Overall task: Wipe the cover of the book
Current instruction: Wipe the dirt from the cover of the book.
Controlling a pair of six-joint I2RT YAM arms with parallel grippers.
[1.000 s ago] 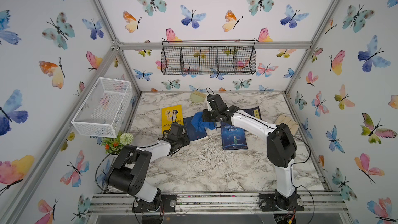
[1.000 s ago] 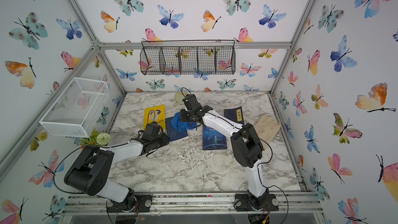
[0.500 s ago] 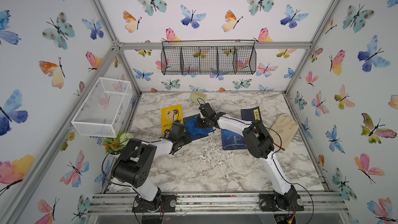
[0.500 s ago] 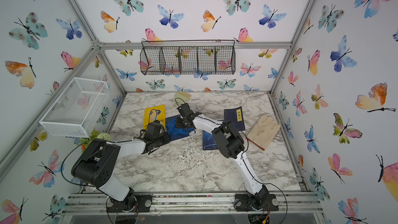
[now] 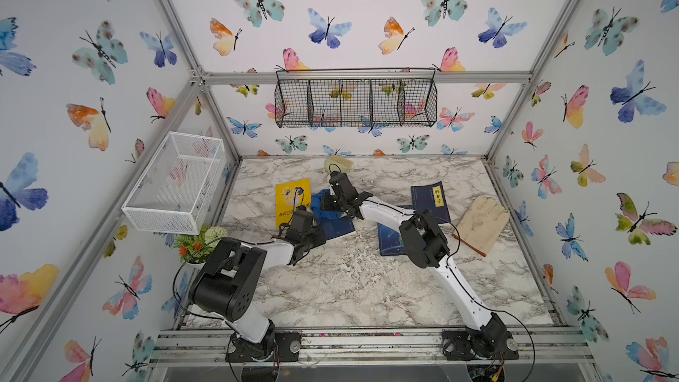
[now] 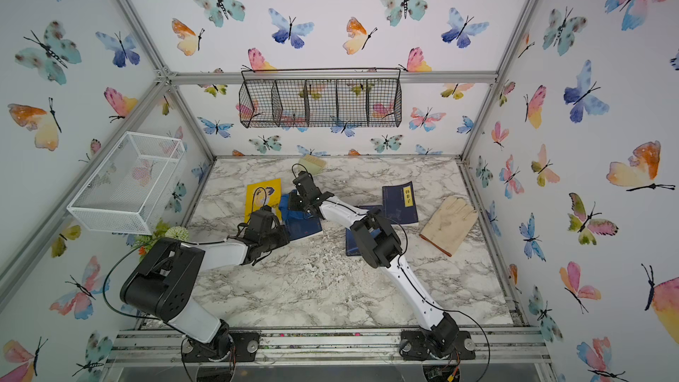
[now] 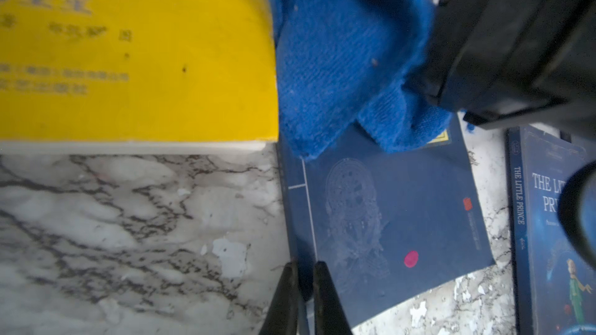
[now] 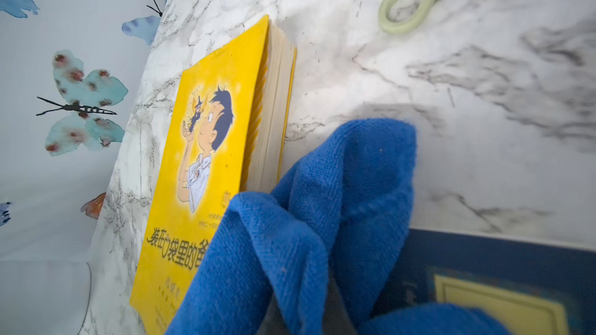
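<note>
The navy book (image 7: 387,220) lies flat on the bench (image 7: 129,220), just beside the yellow book (image 7: 145,59). The right fingers (image 7: 445,85) hold the blue cloth (image 7: 338,59) on its far end. The left fingers (image 7: 285,304), almost closed, rest at its near corner.

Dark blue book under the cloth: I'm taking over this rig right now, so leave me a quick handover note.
Left gripper: shut, tips at the edge of the dark blue book; pinching or pressing, cannot tell.
Right gripper: shut on the blue cloth, which rests on the book's far end, beside the yellow book.
Done: cloth on the cover.
Left: most of the cover lies bare; probably sweep the cloth across it.
</note>
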